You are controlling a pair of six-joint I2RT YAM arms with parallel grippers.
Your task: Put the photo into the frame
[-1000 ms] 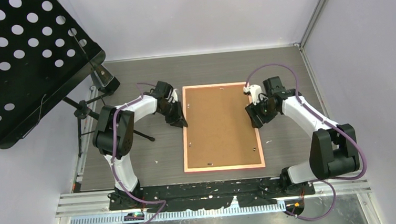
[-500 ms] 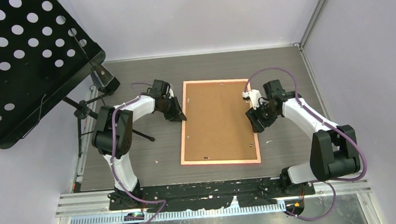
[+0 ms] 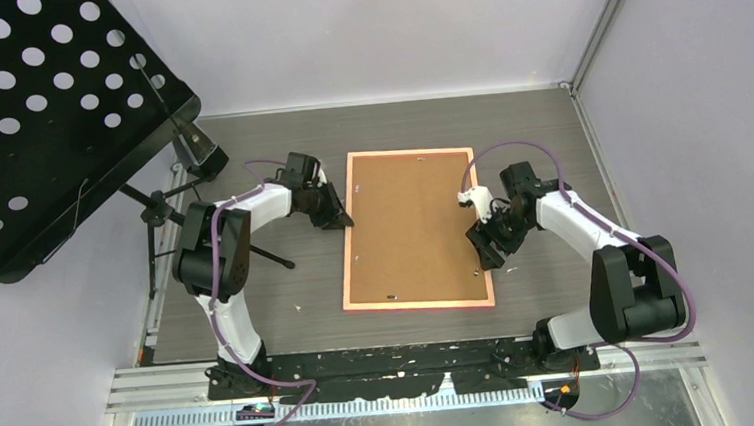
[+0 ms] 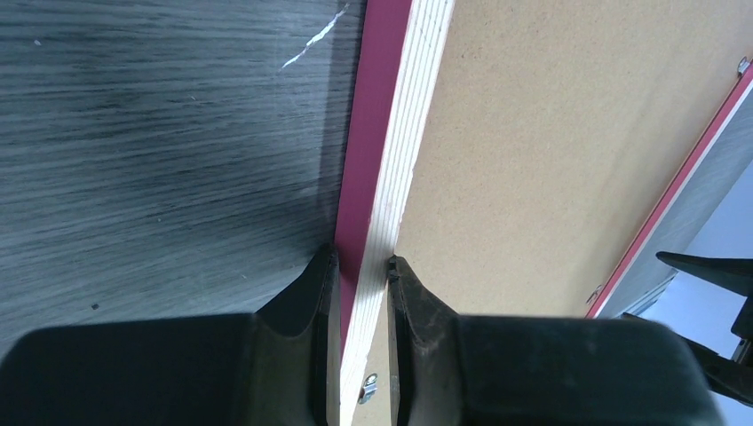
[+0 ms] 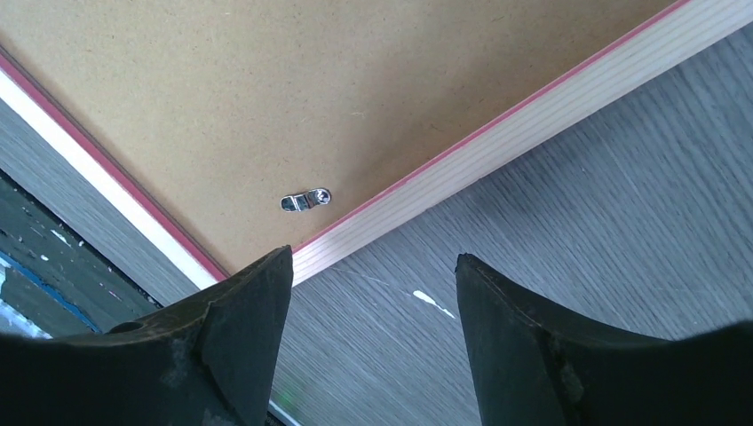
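The frame (image 3: pixel 414 230) lies face down on the table, its brown board back up and its pink-orange rim showing all round. My left gripper (image 3: pixel 341 218) is shut on the frame's left rim (image 4: pixel 377 177), one finger on the outer side and one on the board (image 4: pixel 533 133). My right gripper (image 3: pixel 484 256) is open just off the frame's right edge near the lower right corner. Only bare table shows between its fingertips (image 5: pixel 373 257). The rim (image 5: pixel 497 133) and a small metal clip (image 5: pixel 305 200) lie just beyond them. The photo is hidden.
A black perforated music stand (image 3: pixel 36 127) fills the back left, its tripod legs (image 3: pixel 167 213) reaching the table's left edge beside my left arm. Walls close in the back and right. A black rail (image 3: pixel 403 361) runs along the near edge.
The frame has slid a little away and to the left with my left gripper. My right gripper has opened wider, come off the right rim and moved nearer along it.
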